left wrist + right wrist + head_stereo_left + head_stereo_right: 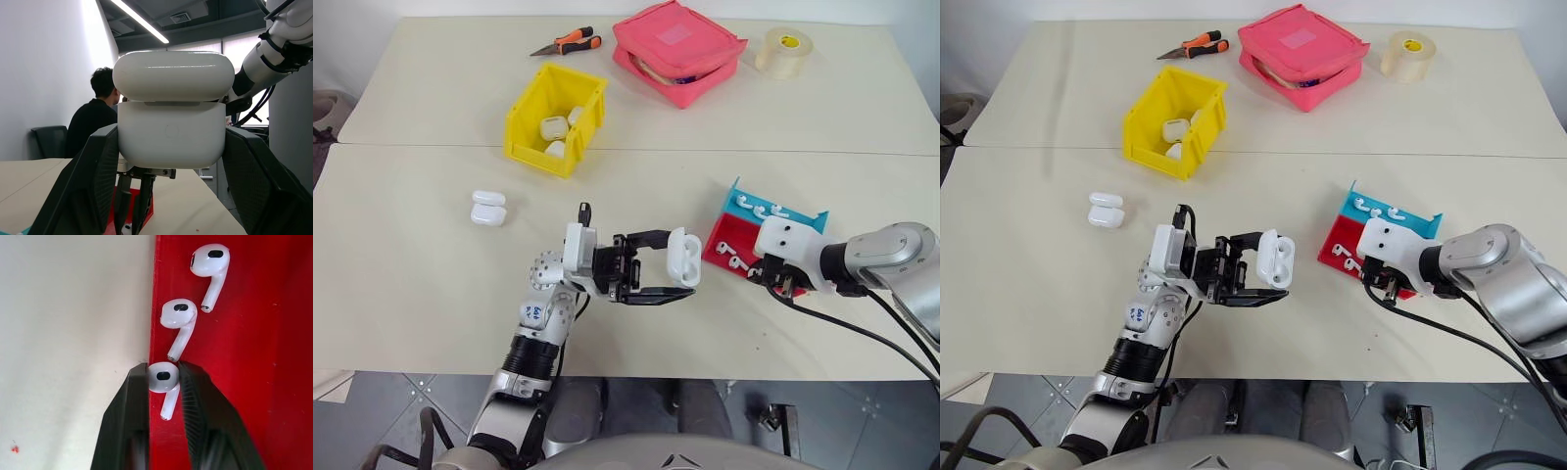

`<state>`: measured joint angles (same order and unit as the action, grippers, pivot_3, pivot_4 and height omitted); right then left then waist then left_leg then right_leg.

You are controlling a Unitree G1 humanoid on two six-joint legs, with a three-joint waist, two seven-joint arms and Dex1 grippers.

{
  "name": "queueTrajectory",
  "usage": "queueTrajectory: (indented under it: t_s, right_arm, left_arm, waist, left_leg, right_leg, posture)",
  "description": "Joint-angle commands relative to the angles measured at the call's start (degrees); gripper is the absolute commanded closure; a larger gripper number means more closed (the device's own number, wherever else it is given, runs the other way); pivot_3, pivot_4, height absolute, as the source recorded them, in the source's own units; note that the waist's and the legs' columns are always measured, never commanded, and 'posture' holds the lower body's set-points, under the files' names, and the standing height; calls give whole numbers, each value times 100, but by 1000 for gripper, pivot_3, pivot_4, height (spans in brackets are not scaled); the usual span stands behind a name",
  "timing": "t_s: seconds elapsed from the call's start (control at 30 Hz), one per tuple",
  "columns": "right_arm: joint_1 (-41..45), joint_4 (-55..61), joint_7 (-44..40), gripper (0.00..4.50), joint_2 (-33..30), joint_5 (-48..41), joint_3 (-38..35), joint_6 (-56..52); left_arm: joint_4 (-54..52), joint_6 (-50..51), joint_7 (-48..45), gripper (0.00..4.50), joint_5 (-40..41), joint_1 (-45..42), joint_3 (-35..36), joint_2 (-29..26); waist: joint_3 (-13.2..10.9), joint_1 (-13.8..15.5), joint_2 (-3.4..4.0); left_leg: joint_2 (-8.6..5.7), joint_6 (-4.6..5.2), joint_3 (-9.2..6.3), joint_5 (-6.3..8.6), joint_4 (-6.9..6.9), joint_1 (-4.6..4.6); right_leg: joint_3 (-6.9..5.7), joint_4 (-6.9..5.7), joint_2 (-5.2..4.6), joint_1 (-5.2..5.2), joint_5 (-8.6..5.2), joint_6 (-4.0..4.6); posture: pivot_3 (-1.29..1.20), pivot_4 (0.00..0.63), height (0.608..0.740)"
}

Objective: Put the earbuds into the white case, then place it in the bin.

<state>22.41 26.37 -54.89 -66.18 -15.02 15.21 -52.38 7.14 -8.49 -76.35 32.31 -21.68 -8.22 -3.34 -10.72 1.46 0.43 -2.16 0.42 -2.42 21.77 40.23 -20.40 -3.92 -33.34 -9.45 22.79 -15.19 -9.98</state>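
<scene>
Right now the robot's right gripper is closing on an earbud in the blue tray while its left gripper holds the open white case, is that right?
Not quite: the tray is wrong. The right wrist view shows the right gripper closing on an earbud that lies in the red tray, not the blue one. The left gripper does hold the open white case.

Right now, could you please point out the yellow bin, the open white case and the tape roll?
yellow bin [526, 110], left eye view, left wall.
open white case [171, 137], left wrist view, front face.
tape roll [781, 54], left eye view, side band.
</scene>
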Motion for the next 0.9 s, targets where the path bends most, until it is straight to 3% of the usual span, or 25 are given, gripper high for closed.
queueTrajectory:
  t_s: [0.03, 0.27, 0.33, 0.43, 0.57, 0.67, 0.8, 0.9]
  right_arm:
    - [-20, -38, -56, 4013, -10, 131, 28, 19]
    - [-99, 34, -82, 4013, -7, 106, -168, 35]
    - [-253, 211, -118, 4013, -47, -112, -553, -13]
    - [-873, 614, -284, 4013, 185, -740, -1846, 187]
    - [-1835, 976, -504, 4013, 1146, -1376, -3382, 1408]
    - [-1948, 1217, -37, 4013, 2291, -2231, -4006, 1742]
    - [-1779, 1504, 645, 4013, 3474, -3003, -4058, 2244]
    - [-1687, 1635, 980, 4013, 3807, -3142, -3714, 2342]
  left_arm:
    - [-149, -85, 27, 1720, 7, 60, -20, 4]
    - [-155, -109, 39, 1720, 9, 66, -10, -4]
    - [-166, -101, 9, 1720, 38, 80, 10, -34]
    - [-112, 19, 25, 1720, 81, 39, 48, -80]
    - [29, 58, -58, 1720, 138, -101, 96, -90]
    - [111, 278, -115, 1720, 228, -190, 123, -150]
    - [238, 575, -155, 1720, 249, -349, 157, -276]
    - [226, 834, -195, 1720, 324, -431, 199, -361]
  waist:
    - [0, 1, 0]
    - [0, 2, 0]
    - [0, 8, 0]
    - [-1, 18, 0]
    - [-1, 47, -3]
    - [-1, 35, -2]
    - [0, 3, 1]
    - [1, -12, 3]
  left_leg:
    - [0, 0, 0, 0, 0, 0]
    - [-1, 0, 0, 0, 0, 0]
    - [-1, 0, 0, 0, 0, -1]
    - [-1, 0, 0, 0, -2, -4]
    - [-1, -1, 12, 1, -3, -10]
    - [-1, -2, 10, 0, 4, -8]
    - [1, -9, 5, -4, 5, 6]
    - [2, -10, -2, -5, 2, 9]
  right_leg:
    - [0, 0, 0, 0, 0, 0]
    - [0, 0, 0, 0, 0, 0]
    - [0, 0, 0, 0, 0, 0]
    - [-4, 2, 0, 0, 0, 0]
    - [-21, 4, 0, -1, 0, 0]
    - [-25, 2, 0, -10, 1, -2]
    - [-25, -8, 1, -19, 1, -3]
    - [-22, -11, 2, -18, 0, 0]
  posture:
    - [0, 150, 740]
    - [0, 150, 740]
    - [0, 150, 740]
    - [0, 150, 740]
    - [0, 150, 740]
    - [0, 150, 740]
    - [0, 150, 740]
    - [0, 150, 740]
